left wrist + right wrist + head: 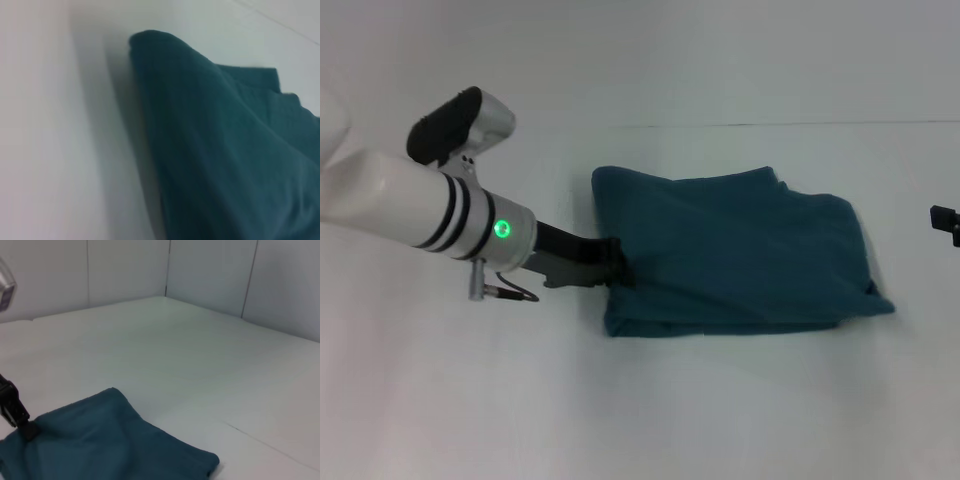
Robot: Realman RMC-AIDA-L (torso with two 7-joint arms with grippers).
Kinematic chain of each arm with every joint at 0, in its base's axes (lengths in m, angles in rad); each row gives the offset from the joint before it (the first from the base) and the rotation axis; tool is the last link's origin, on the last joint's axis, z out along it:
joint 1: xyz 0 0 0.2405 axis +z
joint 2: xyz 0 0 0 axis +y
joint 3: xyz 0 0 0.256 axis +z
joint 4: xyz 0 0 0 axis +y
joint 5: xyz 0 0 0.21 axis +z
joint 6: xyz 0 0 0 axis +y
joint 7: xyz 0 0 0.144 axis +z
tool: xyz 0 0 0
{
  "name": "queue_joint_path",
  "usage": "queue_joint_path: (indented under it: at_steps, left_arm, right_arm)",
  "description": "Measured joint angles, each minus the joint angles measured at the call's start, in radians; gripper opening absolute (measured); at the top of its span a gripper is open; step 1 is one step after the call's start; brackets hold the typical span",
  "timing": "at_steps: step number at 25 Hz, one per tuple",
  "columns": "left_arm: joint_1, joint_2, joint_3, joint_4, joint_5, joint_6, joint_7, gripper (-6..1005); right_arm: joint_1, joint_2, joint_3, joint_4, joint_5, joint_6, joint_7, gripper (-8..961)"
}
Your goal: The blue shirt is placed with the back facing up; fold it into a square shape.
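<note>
Shirt (730, 250) is lying folded; left gripper (617, 262) is meeting its left edge, grip unclear, and could drag layers apart.

The left wrist view was filled largely by the blue shirt (220, 150), seen at very close range. The fabric was dark teal, plain and without print, and it rose in a rounded fold whose crest lay against the pale table (60, 125). A soft shadow ran on the table along the fold's edge. Beyond the fold, further layers of the same cloth lay flatter, ending in a straight edge with a squared corner, with one layer stepped over another. More white table showed past that corner, crossed by a thin dark line. No claw fingers appeared in this view.
</note>
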Motion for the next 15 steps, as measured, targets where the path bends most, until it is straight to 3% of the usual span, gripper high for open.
queue_joint_path:
  at_steps: [1, 2, 5, 6, 15]
  left_arm:
    - [0.0, 0.0, 0.0, 0.0, 0.0, 0.0, 0.0, 120]
    - [0.004, 0.027, 0.007, 0.001, 0.001, -0.001, 0.008, 116]
    - [0.008, 0.044, 0.005, 0.001, 0.006, 0.0, 0.012, 102]
    - [0.013, 0.06, -0.01, 0.004, 0.027, 0.002, 0.012, 102]
    - [0.044, 0.084, -0.081, 0.076, 0.119, 0.065, 0.005, 98]
  right_arm:
    - [0.001, 0.0, 0.0, 0.0, 0.0, 0.0, 0.0, 766]
    - [0.002, 0.0, 0.0, 0.0, 0.0, 0.0, 0.0, 766]
    - [0.005, 0.001, 0.0, 0.0, 0.0, 0.0, 0.001, 767]
    - [0.006, 0.001, 0.0, 0.0, 0.001, 0.0, 0.003, 767]
    - [0.023, 0.002, -0.012, -0.001, 0.002, 0.0, 0.008, 766]
